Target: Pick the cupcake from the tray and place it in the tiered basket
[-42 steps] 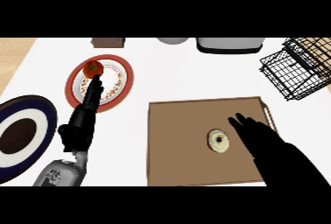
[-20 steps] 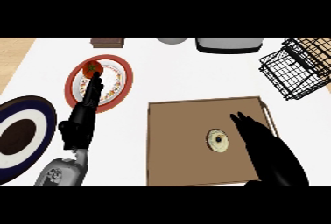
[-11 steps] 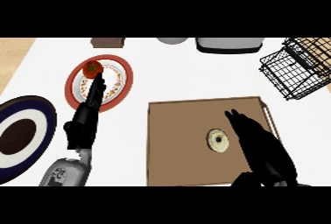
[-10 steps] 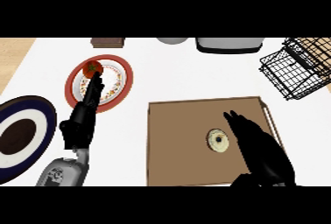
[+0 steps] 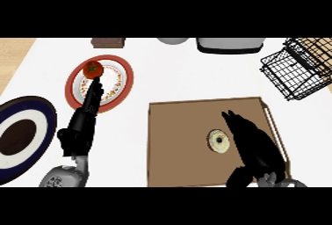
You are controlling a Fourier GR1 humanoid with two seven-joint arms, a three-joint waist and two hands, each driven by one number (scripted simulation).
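The cupcake [image 5: 219, 141] sits in the middle of the brown tray [image 5: 175, 132] — untouched. The right robot hand [image 5: 256, 143] hovers just beside it, fingers straight, holding nothing, seemingly lined up for a side grasp. The left robot hand [image 5: 81, 129] — likewise open — reaches over the red-rimmed plate, its fingers at the tomato.

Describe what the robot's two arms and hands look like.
Both hands are black with slim fingers, the left hand narrow, the right hand broader. The left forearm is grey and rounded; only a grey sliver of the right forearm shows.
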